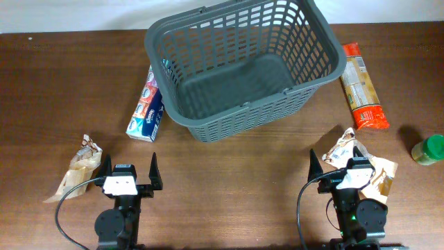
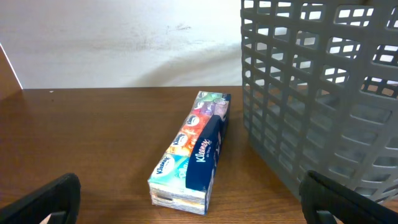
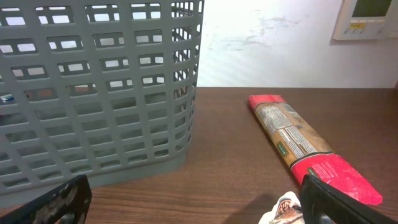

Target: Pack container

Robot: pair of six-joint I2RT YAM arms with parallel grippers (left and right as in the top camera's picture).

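Note:
The dark grey slotted basket [image 1: 243,66] stands empty at the table's far middle; it also shows in the left wrist view [image 2: 323,93] and the right wrist view [image 3: 93,93]. A tissue pack [image 1: 146,107] lies left of it, ahead of my left gripper [image 2: 186,202]. A long red and brown package [image 1: 362,87] lies right of the basket and shows in the right wrist view [image 3: 305,143]. My left gripper [image 1: 130,173] is open and empty near the front edge. My right gripper [image 1: 338,165] is open and empty, beside a snack bag [image 1: 371,170].
Another small snack bag [image 1: 80,167] lies at the front left beside my left gripper. A green-capped jar [image 1: 429,149] stands at the right edge. A white wall runs behind the table.

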